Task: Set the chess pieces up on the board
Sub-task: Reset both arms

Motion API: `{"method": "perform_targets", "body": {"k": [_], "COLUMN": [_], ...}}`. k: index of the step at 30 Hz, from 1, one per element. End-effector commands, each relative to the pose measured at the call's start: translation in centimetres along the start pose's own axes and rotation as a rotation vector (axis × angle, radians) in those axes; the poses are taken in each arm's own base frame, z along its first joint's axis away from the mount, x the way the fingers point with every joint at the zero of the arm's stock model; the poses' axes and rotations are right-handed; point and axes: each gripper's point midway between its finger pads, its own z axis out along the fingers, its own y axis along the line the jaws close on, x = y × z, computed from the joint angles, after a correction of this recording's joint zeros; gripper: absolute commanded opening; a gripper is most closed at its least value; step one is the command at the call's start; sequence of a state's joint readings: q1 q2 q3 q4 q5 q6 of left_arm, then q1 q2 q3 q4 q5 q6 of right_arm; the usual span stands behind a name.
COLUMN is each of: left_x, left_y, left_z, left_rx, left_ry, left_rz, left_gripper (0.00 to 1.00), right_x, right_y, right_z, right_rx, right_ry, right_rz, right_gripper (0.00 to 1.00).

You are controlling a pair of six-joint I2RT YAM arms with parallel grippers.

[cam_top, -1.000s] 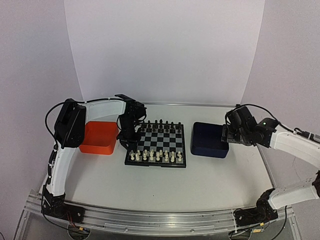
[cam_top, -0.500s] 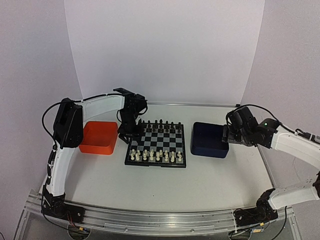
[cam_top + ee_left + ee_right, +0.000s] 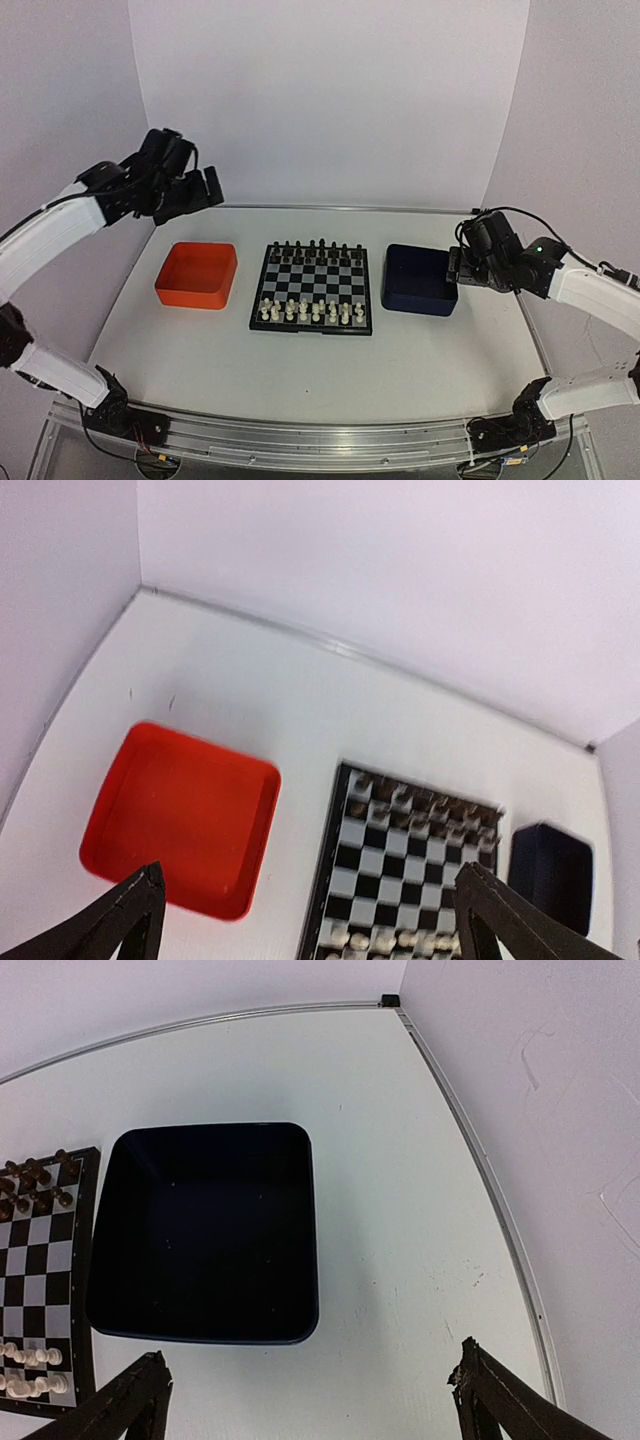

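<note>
The left gripper [image 3: 207,188] hangs high over the far left part of the white table [image 3: 330,370]. Its two black fingers [image 3: 125,925] are spread wide, with nothing between them and touching nothing. Well below it, on its left-finger side, lies a shallow orange plastic tray [image 3: 197,275]. Toward its right finger lies the small square chessboard with black and pale checks [image 3: 316,288]. On that board the tiny cream-white chess pieces [image 3: 311,312] stand in two rows along the edge nearest the arms' bases, and the tiny black chess pieces [image 3: 320,250] line the far edge. The right gripper [image 3: 455,266] hovers well above the table at the right rim of a dark blue square tray [image 3: 418,280]. It is likewise wide apart and grips nothing. From its wrist camera the blue tray sits below and ahead of the gripper, leaning toward its left finger, and the board's edge shows just beside that tray.
</note>
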State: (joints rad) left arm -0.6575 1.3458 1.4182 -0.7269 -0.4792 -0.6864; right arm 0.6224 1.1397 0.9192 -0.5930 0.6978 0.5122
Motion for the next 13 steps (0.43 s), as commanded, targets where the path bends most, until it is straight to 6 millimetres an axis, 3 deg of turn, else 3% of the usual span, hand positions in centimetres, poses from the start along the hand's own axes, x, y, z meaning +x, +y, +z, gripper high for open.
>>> {"method": "perform_targets", "body": {"k": [1,3,7,13], "left_x": [-1.5,-0.3,1.4,1.8], "left_y": [3.7,4.9,5.4,5.0], "left_z": [-1.0,-1.0,0.1,1.1], "left_rx": [-0.02,-0.052,-0.11,-0.154], "left_ry": [-0.249,-0.234,-0.154,-0.105], "left_rz": [-0.203,-0.215,-0.177,-0.153], "left_gripper": [1.0,1.0,1.0,1.0], "right_x": [-0.8,-0.8,-0.8,-1.2], "right_y": [0.1,-0.1,-0.2,-0.9], "right_z": [-0.7,-0.6,-0.5,-0.6], "right_rx": [-0.024,-0.009,0.002,0.039], "right_ry": [-0.017,-0.02,-0.024,-0.049], "right_rz": [0.023,0.026,0.014,-0.01], "right_gripper": [0.95,0.95,0.95,0.96]}}
